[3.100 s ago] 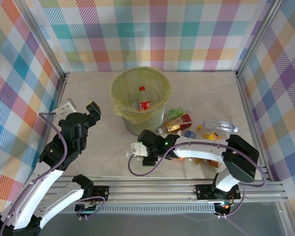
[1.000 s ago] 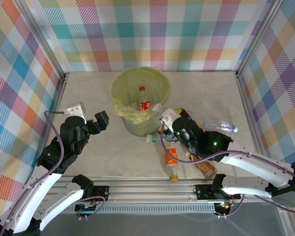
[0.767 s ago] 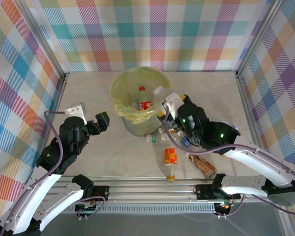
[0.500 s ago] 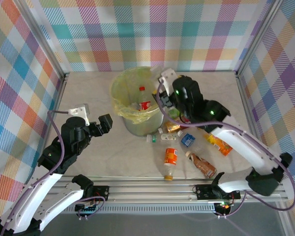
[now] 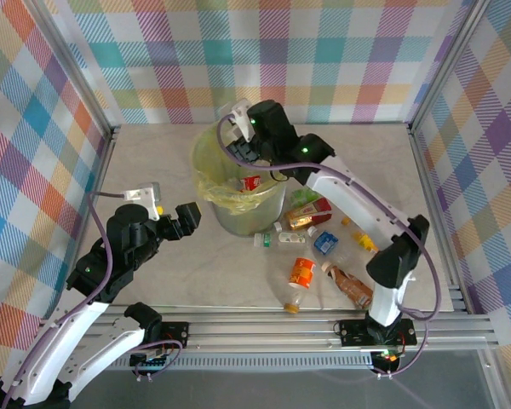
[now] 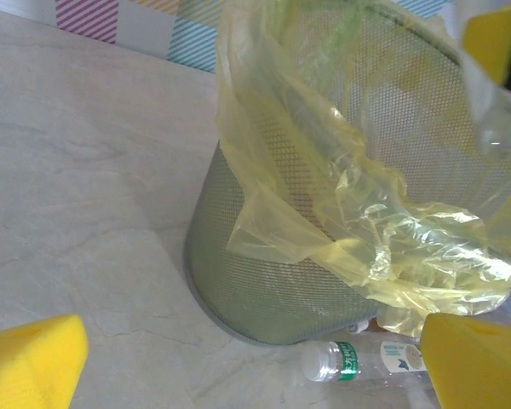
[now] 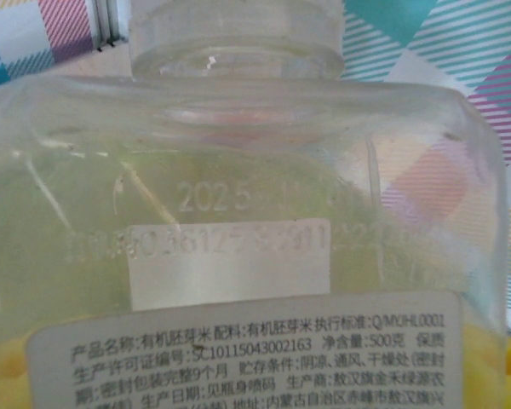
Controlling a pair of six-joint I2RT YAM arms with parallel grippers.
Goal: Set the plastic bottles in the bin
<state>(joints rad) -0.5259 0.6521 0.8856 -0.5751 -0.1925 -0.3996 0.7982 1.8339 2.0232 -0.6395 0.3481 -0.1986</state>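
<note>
The bin (image 5: 238, 217) stands mid-table, a yellow-green bag folded over its rim, with a red-capped bottle (image 5: 251, 181) inside. My right gripper (image 5: 249, 145) hangs over the bin's far rim, shut on a clear, pale-yellow bottle (image 7: 238, 196) with a white printed label. Plastic bottles lie right of the bin: red-labelled (image 5: 309, 213), orange (image 5: 300, 273), brown (image 5: 349, 286), with a small blue item among them. My left gripper (image 5: 186, 220) is open just left of the bin, its yellow pads (image 6: 30, 365) wide apart. A clear green-banded bottle (image 6: 358, 358) lies at the bin's foot.
Metal frame rails (image 5: 426, 183) and checked cloth walls close in the table on three sides. The bin's mesh wall (image 6: 264, 256) stands close ahead of the left gripper. Bare tabletop (image 5: 145, 162) stretches left of the bin.
The right arm has swung from the table in front of the bin up and forwards over its rim, carrying the bottle. The left gripper has crept a little nearer the bin, still open.
</note>
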